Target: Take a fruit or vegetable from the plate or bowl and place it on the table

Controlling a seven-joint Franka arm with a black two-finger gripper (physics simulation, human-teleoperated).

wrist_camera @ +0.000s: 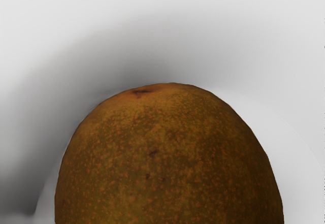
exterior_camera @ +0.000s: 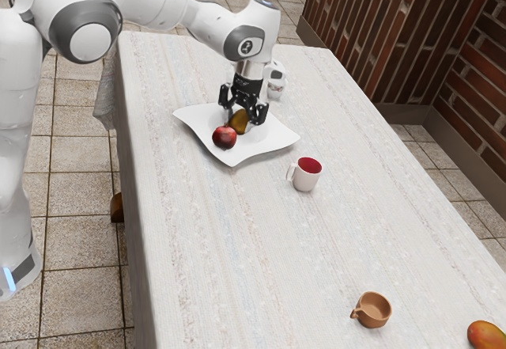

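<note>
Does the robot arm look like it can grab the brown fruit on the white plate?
Probably yes. The black gripper is right over the brown fruit, looks open, and nothing seems to block it. The red apple sits very close, though, so it might get bumped.

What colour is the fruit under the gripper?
Brownish green-gold with orange speckles and a few dark spots; the fruit shows best in the wrist view.

White mug (exterior_camera: 306,178), red inside: stands right of center. Brown cup (exterior_camera: 375,314): sits at lower right, handle toward left. Orange-red fruit (exterior_camera: 486,335): lies in lower right corner. White vessel (exterior_camera: 277,91): stands at upper center, partly hidden. Brick wall (exterior_camera: 379,28): rises at upper right.
</note>
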